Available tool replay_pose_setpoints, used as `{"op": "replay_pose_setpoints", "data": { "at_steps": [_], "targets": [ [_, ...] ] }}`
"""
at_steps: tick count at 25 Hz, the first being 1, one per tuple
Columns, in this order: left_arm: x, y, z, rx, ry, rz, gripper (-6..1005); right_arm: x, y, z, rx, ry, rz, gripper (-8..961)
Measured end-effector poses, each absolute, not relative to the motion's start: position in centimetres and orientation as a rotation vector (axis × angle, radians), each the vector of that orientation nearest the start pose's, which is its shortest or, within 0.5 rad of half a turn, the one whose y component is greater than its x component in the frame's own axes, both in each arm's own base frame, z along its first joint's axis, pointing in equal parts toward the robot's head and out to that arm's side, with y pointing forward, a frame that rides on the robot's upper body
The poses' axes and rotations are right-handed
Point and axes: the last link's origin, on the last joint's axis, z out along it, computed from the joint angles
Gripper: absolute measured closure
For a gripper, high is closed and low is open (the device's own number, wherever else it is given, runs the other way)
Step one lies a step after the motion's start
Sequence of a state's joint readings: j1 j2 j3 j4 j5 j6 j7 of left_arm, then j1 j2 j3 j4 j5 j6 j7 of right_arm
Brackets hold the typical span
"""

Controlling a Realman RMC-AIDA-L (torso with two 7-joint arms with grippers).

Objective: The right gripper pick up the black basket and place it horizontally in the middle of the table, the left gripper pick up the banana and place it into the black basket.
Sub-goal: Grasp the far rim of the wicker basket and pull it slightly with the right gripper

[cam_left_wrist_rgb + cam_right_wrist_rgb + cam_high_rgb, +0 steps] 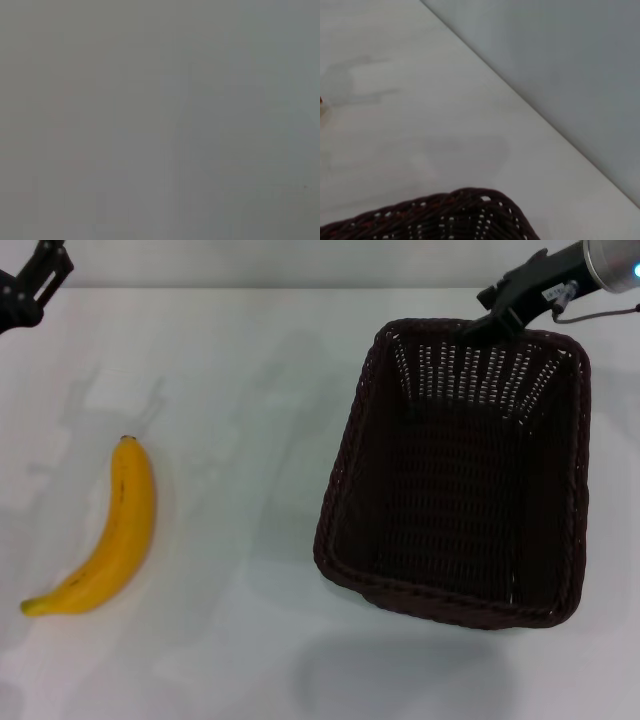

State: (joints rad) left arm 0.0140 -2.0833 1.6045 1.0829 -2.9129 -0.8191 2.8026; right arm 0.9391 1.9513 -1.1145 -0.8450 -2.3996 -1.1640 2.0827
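Black basket (455,475) sits on the bench (250,440) to the right, the right pincer (492,318) at its far rim, grip unclear. Banana (105,535) lies far left; left pincer (30,285) hangs far left, seemingly open.

a corner of the black basket (465,215) on the table (420,125).

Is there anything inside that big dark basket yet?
No. The black basket shows only its bare woven floor. The banana lies outside on the table. The right gripper is at its far rim.
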Motion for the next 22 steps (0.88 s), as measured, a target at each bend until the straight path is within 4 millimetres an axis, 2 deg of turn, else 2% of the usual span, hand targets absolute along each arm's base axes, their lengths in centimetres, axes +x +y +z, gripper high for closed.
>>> {"op": "replay_pose_setpoints", "data": {
  "at_steps": [22],
  "targets": [
    [-26.3, 30.4, 6.1, -1.614, -0.262, -0.805, 120, 14.4, 47.6, 1.2, -2.577, 0.431, -0.297, 362]
  ]
}}
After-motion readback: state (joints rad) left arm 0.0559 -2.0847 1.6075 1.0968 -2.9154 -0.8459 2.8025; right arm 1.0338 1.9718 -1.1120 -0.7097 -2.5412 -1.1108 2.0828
